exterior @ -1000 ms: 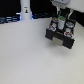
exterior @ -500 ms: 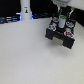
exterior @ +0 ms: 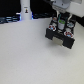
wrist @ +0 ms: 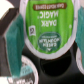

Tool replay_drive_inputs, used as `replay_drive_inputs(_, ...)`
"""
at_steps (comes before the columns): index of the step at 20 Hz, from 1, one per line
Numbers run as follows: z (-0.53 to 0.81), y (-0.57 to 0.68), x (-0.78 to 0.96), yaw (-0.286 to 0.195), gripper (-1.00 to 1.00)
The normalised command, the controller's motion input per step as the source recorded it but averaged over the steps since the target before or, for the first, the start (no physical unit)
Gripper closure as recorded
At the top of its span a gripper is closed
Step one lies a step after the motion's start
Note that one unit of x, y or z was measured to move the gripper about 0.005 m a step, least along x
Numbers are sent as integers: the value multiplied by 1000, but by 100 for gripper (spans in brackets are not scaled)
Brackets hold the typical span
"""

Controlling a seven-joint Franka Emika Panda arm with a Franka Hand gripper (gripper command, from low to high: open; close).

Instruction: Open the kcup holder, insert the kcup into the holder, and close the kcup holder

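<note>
The black kcup holder [exterior: 61, 36] stands at the exterior view's right, with its pod slots showing from above. My gripper [exterior: 61, 19] hangs right over it. In the wrist view the green-topped kcup [wrist: 48, 31] fills the middle, lid facing the camera, between blurred fingers [wrist: 80, 21] at the picture's sides. It looks gripped. Beyond it lies an empty round black slot [wrist: 56, 64]. White-rimmed pods [wrist: 11, 36] sit in neighbouring slots. In the exterior view the kcup shows as a small white cup with a green lid [exterior: 60, 22], between the gripper's fingers.
A white upright object [exterior: 25, 9] with a blue light stands at the back on the exterior view's left. Dark clutter lines the back edge. The white table [exterior: 25, 55] spreads in front of the holder.
The gripper has come down, lowering the kcup toward the holder.
</note>
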Motion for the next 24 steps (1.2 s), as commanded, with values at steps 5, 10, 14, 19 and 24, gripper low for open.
replay_drive_inputs(5, 10, 141, 123, 61, -100)
replay_drive_inputs(10, 357, 120, 172, 114, -100)
replay_drive_inputs(14, 451, -93, 302, 100, -100)
replay_drive_inputs(19, 467, -342, 471, 78, -100)
replay_drive_inputs(24, 336, -473, 602, 31, -100)
